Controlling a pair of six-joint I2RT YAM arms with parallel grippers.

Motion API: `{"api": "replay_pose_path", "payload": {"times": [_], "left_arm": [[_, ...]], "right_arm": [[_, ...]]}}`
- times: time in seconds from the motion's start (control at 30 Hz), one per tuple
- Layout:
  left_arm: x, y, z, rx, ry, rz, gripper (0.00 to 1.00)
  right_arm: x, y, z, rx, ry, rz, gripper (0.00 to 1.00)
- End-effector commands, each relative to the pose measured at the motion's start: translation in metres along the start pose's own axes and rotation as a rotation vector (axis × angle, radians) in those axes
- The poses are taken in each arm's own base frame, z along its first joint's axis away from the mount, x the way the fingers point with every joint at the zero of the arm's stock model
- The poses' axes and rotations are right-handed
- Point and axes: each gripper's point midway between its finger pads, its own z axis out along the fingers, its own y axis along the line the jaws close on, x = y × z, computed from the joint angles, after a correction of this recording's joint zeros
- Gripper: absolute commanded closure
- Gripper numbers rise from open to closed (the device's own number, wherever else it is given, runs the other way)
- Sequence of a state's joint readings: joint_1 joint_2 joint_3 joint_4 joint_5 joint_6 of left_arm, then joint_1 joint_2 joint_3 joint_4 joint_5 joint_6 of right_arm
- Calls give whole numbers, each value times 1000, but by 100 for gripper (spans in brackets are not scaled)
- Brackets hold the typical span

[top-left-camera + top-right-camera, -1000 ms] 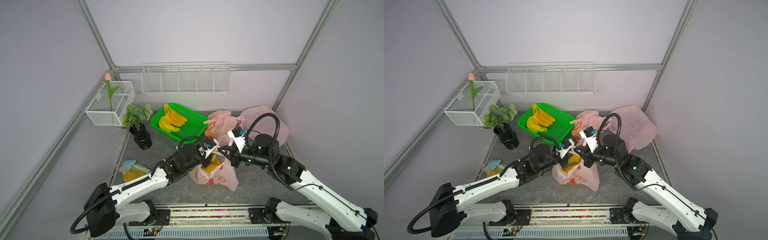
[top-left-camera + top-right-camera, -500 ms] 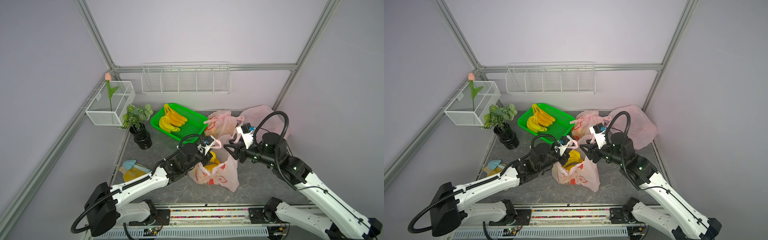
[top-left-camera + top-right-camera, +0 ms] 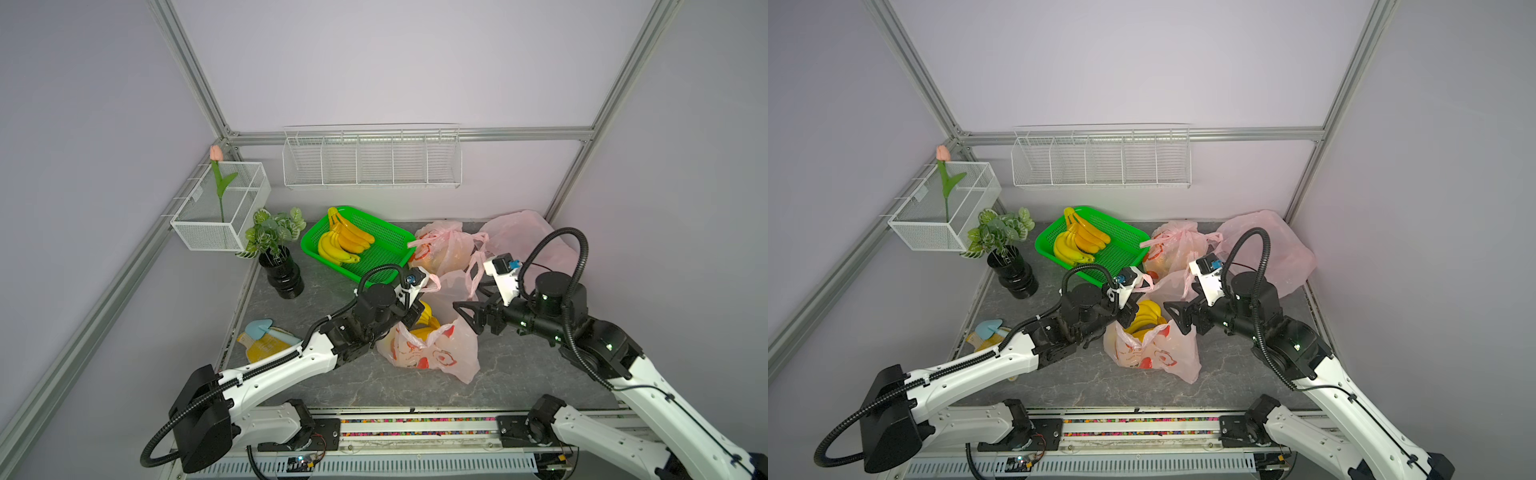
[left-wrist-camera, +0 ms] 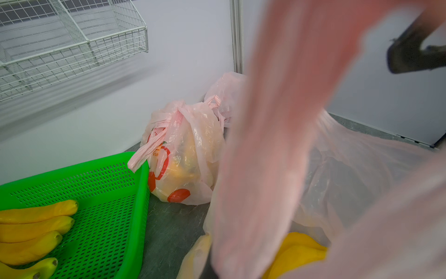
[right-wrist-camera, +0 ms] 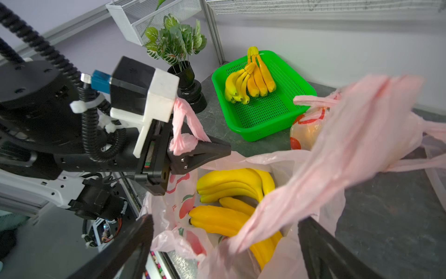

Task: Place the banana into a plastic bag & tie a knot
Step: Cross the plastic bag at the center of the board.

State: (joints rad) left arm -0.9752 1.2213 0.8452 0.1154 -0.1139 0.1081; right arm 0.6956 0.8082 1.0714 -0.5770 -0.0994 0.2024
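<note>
Bananas [image 5: 231,178] in the open plastic bag [image 3: 432,353];
left jaws clench its handle [image 5: 181,142]; right jaws released, spread beside the bag.

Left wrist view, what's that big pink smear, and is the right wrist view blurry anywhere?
Left wrist view: the pink smear is bag plastic close to the lens, out of focus; the tied bag and green basket behind are sharp. Right wrist view: the handle strip is streaked with blur, the bananas beneath crisp. Both top views: soft, even light, no glare.
</note>
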Motion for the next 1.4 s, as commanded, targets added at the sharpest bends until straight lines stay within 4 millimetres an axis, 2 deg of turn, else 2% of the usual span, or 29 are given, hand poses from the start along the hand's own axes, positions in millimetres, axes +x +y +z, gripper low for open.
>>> {"api": "replay_pose_path", "payload": {"times": [0.0,0.17,0.6,1.07,1.1,1.37], "left_arm": [[-14,4,-3,-13,-24,-14,100],[-15,3,-3,-6,-31,-19,100],[-14,-5,-4,40,-41,-11,100],[-14,-8,-3,55,-52,-15,100],[-14,-8,-3,56,-53,-15,100],[-16,-9,-2,64,-58,-20,100]], "right_arm": [[9,-15,-7,68,12,-13,8],[4,-22,1,58,22,10,11],[-5,-43,48,-175,-56,109,11],[5,-63,76,-170,-41,99,11],[17,-65,81,-174,-18,114,11],[14,-57,86,-257,-47,118,10]]}}
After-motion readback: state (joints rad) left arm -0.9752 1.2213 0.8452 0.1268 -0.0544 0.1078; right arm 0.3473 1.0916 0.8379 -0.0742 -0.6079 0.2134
